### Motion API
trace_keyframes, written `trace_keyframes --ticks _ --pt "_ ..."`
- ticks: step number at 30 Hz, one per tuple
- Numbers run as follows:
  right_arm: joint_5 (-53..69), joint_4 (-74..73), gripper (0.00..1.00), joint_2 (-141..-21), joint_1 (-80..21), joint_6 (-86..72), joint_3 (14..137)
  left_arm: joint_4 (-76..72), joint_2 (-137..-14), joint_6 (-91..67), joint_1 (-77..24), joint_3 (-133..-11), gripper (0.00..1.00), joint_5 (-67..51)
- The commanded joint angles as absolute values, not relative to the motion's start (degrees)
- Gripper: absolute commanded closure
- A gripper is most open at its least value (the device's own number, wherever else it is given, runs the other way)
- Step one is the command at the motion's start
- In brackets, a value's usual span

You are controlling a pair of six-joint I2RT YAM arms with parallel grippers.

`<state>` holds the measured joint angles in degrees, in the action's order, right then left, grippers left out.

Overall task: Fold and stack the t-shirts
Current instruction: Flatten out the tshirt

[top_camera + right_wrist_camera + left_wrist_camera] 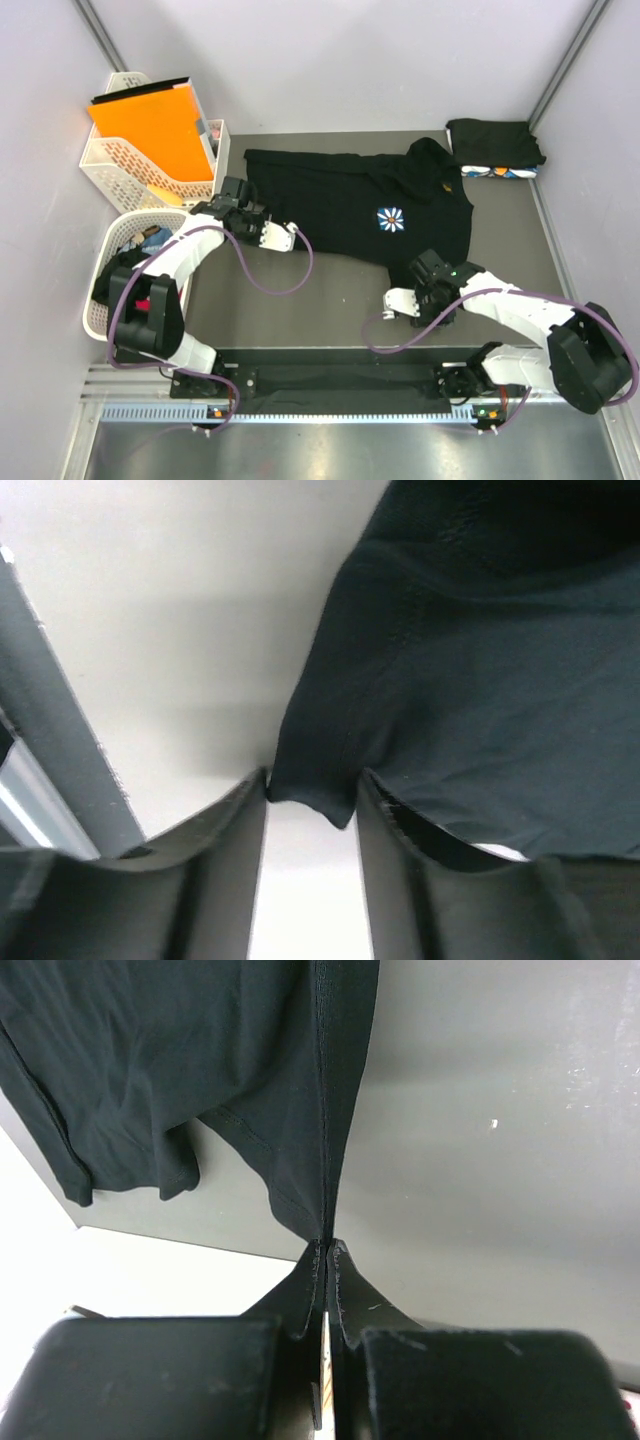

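Two end effectors: left (pixel 327 1244) pinches t-shirt (pixel 340 200); right (pixel 312 776) straddles it, half-open.

Your right gripper (pixel 312 788) fills the bottom of the view, its two dark fingers (pixel 215 870) standing apart with a clear gap between them. A corner of the black t-shirt (pixel 480 680) sits between the tips, and the cloth reaches from one inner face to the other. Below that corner the gap shows only pale surface. The shirt spreads up and to the right, filling that side, with a stitched seam (pixel 420 650) curving across it. Left of the cloth you see the pale tabletop (pixel 180 600), with a soft shadow beside the shirt's edge. At the far left a dark grey bar (pixel 55 720) runs on a slant — a lighter strip (pixel 20 810) lies just beside it
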<state>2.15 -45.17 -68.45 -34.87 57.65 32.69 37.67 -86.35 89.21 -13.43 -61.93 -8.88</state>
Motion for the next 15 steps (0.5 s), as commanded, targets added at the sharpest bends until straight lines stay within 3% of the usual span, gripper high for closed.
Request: trace_keyframes --ticks 1,3,4,6,15 --pt "0.7 -41.8 0.69 -69.0 -35.8 58.1 33.0 38.4 -84.7 90.2 -13.1 -62.7 1.0 -8.5" --pt "0.6 -42.6 0.77 -69.0 -35.8 58.3 33.9 38.3 -84.8 90.1 -13.1 -62.6 1.0 -8.4" --pt "0.3 -43.5 0.88 -68.9 -35.8 58.2 34.4 38.2 -85.0 90.2 -13.1 -62.6 1.0 -8.3" --pt "0.3 -44.7 0.98 -68.6 -35.8 58.3 36.0 38.2 -85.1 90.2 -13.1 -62.8 1.0 -8.1" --pt "-5.1 -51.5 1.0 -64.4 -35.6 60.5 48.7 37.5 -83.9 89.7 -13.0 -63.3 1.0 -8.3"
